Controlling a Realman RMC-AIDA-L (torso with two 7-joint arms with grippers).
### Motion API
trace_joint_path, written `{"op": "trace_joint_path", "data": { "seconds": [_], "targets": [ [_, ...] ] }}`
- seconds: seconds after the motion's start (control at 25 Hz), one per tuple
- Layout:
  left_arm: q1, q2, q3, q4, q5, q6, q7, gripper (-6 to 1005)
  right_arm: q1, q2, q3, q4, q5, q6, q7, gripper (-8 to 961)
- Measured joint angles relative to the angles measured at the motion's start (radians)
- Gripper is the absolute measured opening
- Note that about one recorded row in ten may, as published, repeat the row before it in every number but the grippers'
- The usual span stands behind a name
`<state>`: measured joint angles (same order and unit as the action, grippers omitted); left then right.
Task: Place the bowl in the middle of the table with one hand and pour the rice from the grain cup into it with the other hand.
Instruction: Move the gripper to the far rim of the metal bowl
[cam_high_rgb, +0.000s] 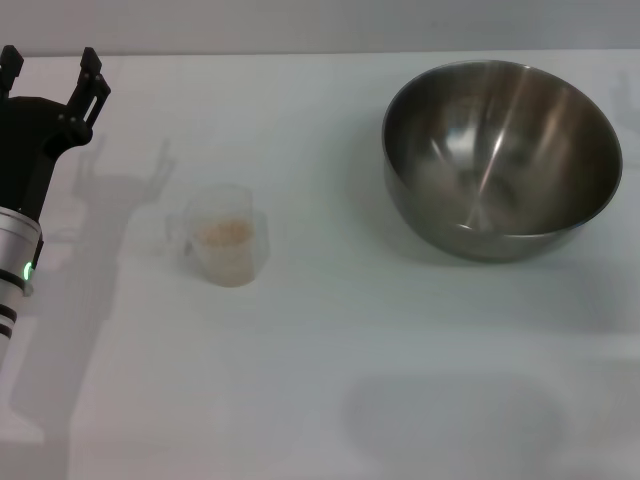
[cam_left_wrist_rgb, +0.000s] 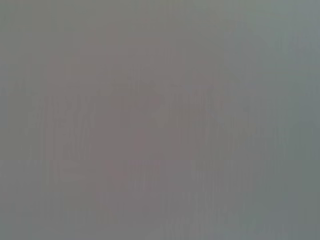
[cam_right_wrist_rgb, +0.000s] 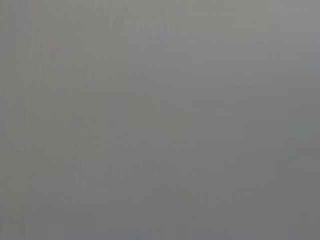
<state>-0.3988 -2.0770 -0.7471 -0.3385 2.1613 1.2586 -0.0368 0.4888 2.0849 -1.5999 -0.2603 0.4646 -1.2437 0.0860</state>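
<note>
Standing at the upper right of the head view, the bowl (cam_high_rgb: 502, 158) rests upright on the white surface (cam_high_rgb: 330, 380), showing nothing inside but reflections. The grain cup (cam_high_rgb: 228, 246) sits left of centre, well apart from it, with rice (cam_high_rgb: 224, 231) inside. The left pincer (cam_high_rgb: 50, 75) hovers at the upper left, fingers spread wide, holding nothing. Both wrist views show only flat grey
</note>
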Motion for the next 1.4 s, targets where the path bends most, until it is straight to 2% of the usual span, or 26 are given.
{"op": "trace_joint_path", "data": {
  "seconds": [0.32,0.48,0.64,0.8,0.92,1.0,1.04,1.08,1.2,1.24,1.28,1.4],
  "targets": [
    [0.008,-0.001,0.000,-0.002,0.000,0.019,-0.007,858,-0.002,-0.001,-0.012,0.028,-0.010,-0.079,-0.026,651],
    [0.010,-0.001,0.000,-0.002,0.000,0.025,-0.009,856,-0.005,-0.001,-0.014,0.032,-0.010,-0.102,-0.109,651],
    [0.012,-0.002,0.000,0.002,0.000,0.028,-0.010,855,-0.011,-0.001,-0.016,0.029,-0.011,-0.132,-0.279,652],
    [0.012,-0.002,0.000,0.002,0.000,0.027,-0.010,853,-0.012,-0.003,-0.014,0.023,-0.011,-0.127,-0.301,652],
    [0.012,-0.002,-0.003,0.001,-0.002,0.024,-0.011,852,-0.012,-0.005,-0.010,-0.011,-0.008,-0.076,-0.297,652],
    [0.012,-0.002,-0.007,0.000,-0.003,0.020,-0.011,851,-0.015,-0.005,-0.009,-0.070,-0.008,0.015,-0.297,652],
    [0.013,-0.002,-0.009,-0.002,-0.003,0.017,-0.011,851,-0.028,-0.005,-0.012,-0.154,-0.007,0.123,-0.296,652],
    [0.013,-0.002,-0.009,-0.002,-0.003,0.017,-0.011,850,-0.028,-0.005,-0.012,-0.154,-0.007,0.123,-0.296,652],
    [0.016,-0.002,-0.009,-0.006,-0.003,0.016,-0.011,849,-0.080,-0.003,-0.018,-0.355,-0.009,0.361,-0.296,652],
    [0.018,-0.003,-0.009,-0.006,-0.003,0.016,-0.011,849,-0.115,-0.002,-0.019,-0.512,-0.009,0.545,-0.296,652],
    [0.019,-0.003,-0.009,-0.007,-0.003,0.016,-0.011,848,-0.115,-0.002,-0.019,-0.512,-0.009,0.545,-0.296,652],
    [0.022,-0.003,-0.010,-0.008,-0.003,0.016,-0.011,847,-0.154,-0.001,-0.009,-0.711,-0.011,0.839,-0.296,651]
  ]
}}
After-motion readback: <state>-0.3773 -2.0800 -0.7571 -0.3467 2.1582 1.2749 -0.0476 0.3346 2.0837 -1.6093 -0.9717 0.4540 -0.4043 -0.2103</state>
